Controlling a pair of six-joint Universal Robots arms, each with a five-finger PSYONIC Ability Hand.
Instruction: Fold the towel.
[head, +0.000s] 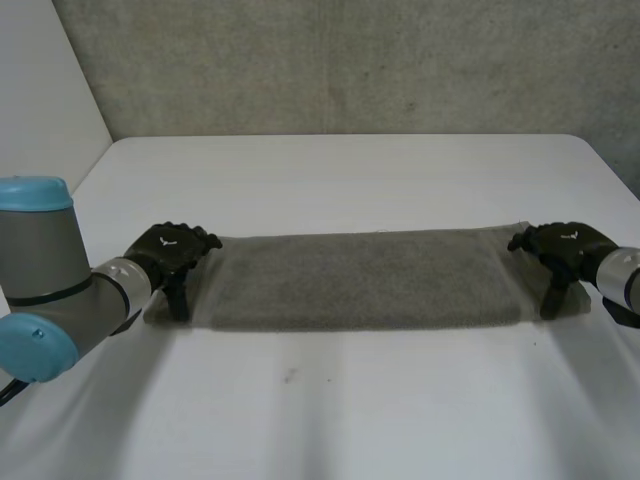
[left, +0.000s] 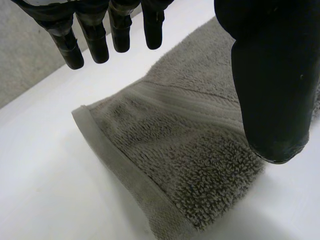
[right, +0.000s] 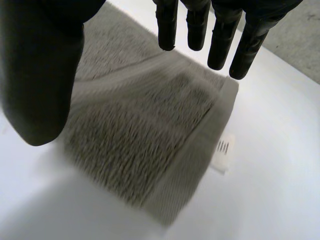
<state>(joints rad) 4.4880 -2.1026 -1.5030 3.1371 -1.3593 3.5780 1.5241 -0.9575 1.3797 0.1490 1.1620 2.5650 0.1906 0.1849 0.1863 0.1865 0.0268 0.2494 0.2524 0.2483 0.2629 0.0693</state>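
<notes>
A grey towel (head: 365, 280) lies flat on the table (head: 340, 170). The left hand (head: 172, 250) and right hand (head: 565, 245) hover released over its ends.

Print on the towel (right: 135, 135) label (right: 223, 152) is illegible.

- The left arm (head: 45, 270) is a thick grey cylinder-shaped joint housing, closed by 2 round light-blue caps (head: 35, 192), 1 on top and 1 at its lower end
- A pale silver-grey wrist collar (head: 122, 277) joins that arm to the black left hand (head: 172, 250), whose back bears a small white marking (head: 168, 240)
- In the left wrist view its fingers (left: 95, 42) are slim black segmented rods with scuffed, faintly glossy tips; the thumb (left: 272, 85) is far broader, smooth and round-ended
- The black right hand (head: 565, 245) carries the same small white marking and ends a grey right arm (head: 622, 272)
- In the right wrist view its fingers (right: 220, 40) are slim black rods and its thumb (right: 42, 75) is bulky and rounded
</notes>
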